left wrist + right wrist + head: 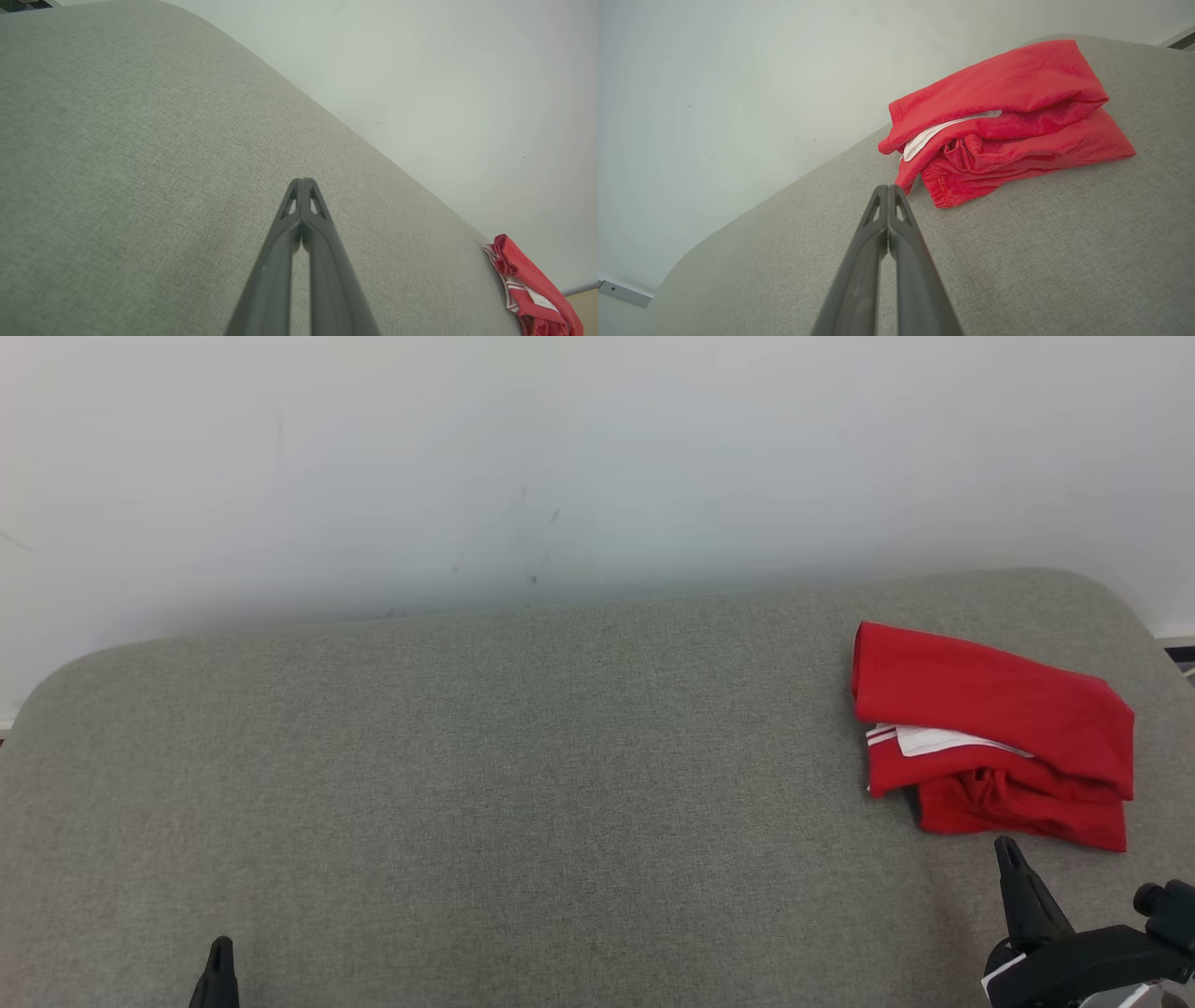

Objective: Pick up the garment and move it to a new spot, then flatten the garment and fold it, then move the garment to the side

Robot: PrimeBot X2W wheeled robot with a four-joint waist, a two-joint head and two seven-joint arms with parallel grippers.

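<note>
A red garment with white trim lies folded in a bundle at the right end of the grey padded surface. The same red bundle lies just beyond my right fingertips in the right wrist view, and the garment sits at the far lower right of the left wrist view. My right gripper is shut and empty, its tip just short of the bundle's near edge. Far from the cloth, my left gripper is at the lower left, its fingers pressed together with nothing held.
A pale wall rises right behind the padded surface. The surface has rounded corners, and its right edge runs close to the garment. Bare grey fabric spreads across the middle and left.
</note>
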